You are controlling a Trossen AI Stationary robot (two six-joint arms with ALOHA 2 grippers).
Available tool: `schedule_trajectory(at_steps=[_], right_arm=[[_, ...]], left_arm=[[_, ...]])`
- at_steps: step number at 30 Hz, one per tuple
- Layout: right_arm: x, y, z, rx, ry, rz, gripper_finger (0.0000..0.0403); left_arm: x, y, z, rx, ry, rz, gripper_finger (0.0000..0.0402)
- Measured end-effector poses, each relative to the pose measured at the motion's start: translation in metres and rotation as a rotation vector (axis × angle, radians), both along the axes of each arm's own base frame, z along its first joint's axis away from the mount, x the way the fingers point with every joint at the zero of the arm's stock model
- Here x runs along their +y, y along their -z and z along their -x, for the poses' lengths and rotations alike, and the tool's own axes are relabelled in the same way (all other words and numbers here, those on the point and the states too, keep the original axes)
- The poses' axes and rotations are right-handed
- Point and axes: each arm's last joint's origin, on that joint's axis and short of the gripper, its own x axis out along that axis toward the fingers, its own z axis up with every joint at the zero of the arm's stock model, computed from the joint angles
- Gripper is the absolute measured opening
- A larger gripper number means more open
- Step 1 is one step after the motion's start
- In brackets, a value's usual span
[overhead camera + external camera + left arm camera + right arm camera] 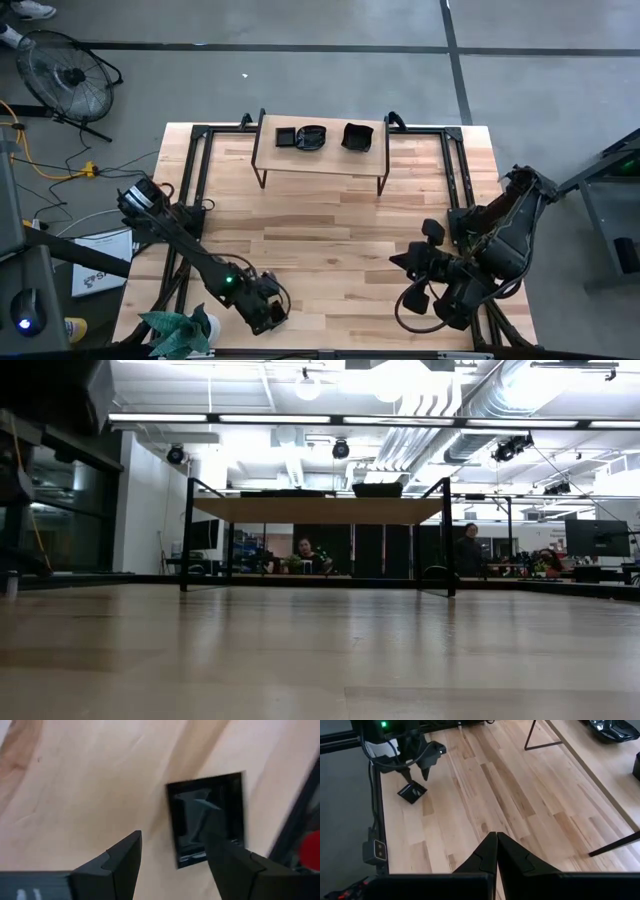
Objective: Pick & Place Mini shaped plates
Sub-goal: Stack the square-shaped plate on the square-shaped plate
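Left gripper (pixel 417 769) angled down at near-left table corner, jaws apart, poised over square black plate (pixel 207 817) lying flat on wood. Right gripper (pixel 496 851) folded back at near-right edge, jaws closed, empty. Three more plates (pixel 312 137) on raised shelf (pixel 322 160) at far side.

Both arms are matte black, built of chunky jointed segments with black cables looping beside them. The left arm (pixel 190 250) carries a small green light near its wrist. Its left hand (pixel 172 857) ends in two flat, angular dark fingers (pixel 122 862). The right hand (pixel 496 852) has matching wedge-shaped black fingers.
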Motion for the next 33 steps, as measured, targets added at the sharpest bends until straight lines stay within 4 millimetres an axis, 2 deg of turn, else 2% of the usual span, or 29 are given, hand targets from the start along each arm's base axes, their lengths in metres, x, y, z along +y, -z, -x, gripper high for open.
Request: schedule_trajectory(at_steps=[12, 24, 33], right_arm=[[0.0018, 0.0004, 0.0021, 0.004, -0.010, 0.005, 0.0004], [0.0025, 0.0002, 0.0027, -0.001, -0.009, 0.003, 0.0001], [0.0026, 0.0003, 0.0028, 0.001, -0.009, -0.001, 0.0002]], left_arm=[[-0.0007, 0.0056, -0.0003, 0.027, -0.010, -0.018, 0.0207], [-0.0007, 0.0056, -0.0005, 0.024, -0.004, -0.018, 0.0134], [-0.0018, 0.0048, -0.0018, 0.009, 0.000, -0.007, 0.0127]])
